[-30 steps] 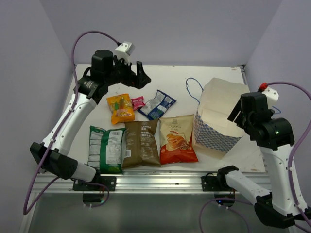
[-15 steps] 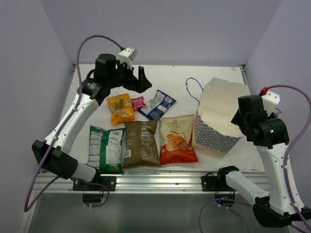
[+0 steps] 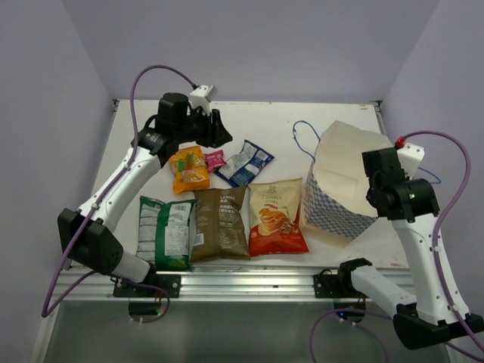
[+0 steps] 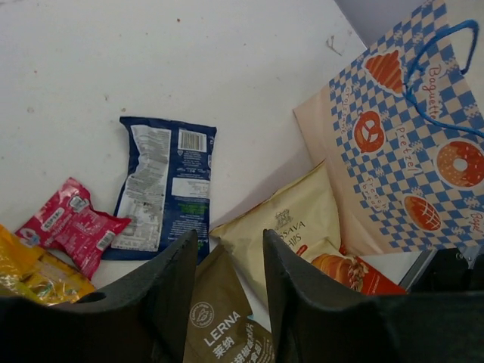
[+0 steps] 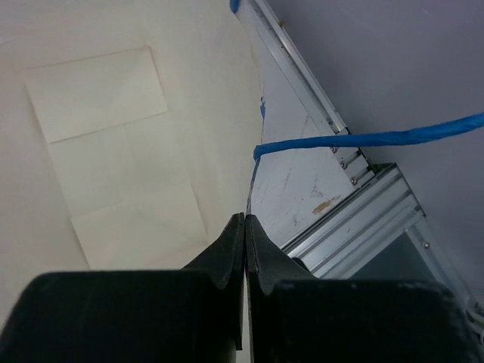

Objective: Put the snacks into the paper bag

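Six snacks lie flat on the table: an orange packet (image 3: pixel 188 168), a tiny pink packet (image 3: pixel 215 159), a blue-white packet (image 3: pixel 244 163), a green-white bag (image 3: pixel 165 232), a brown bag (image 3: pixel 220 223) and a red-orange bag (image 3: pixel 276 217). The paper bag (image 3: pixel 340 170) stands at the right, mouth open. My left gripper (image 3: pixel 221 134) hovers over the far packets, open and holding nothing. In its wrist view the left gripper (image 4: pixel 229 246) frames the brown bag (image 4: pixel 227 318). My right gripper (image 5: pixel 245 219) is shut on the paper bag's right rim.
A blue cord handle (image 5: pixel 363 138) hangs outside the bag over the table's aluminium edge rail (image 5: pixel 355 219). The other handle (image 3: pixel 302 136) sticks up from the bag's left rim. Purple walls close in the table on three sides.
The right gripper has gone from open to shut on the bag's rim. The left gripper has moved right and lower toward the packets, and its jaws have narrowed.
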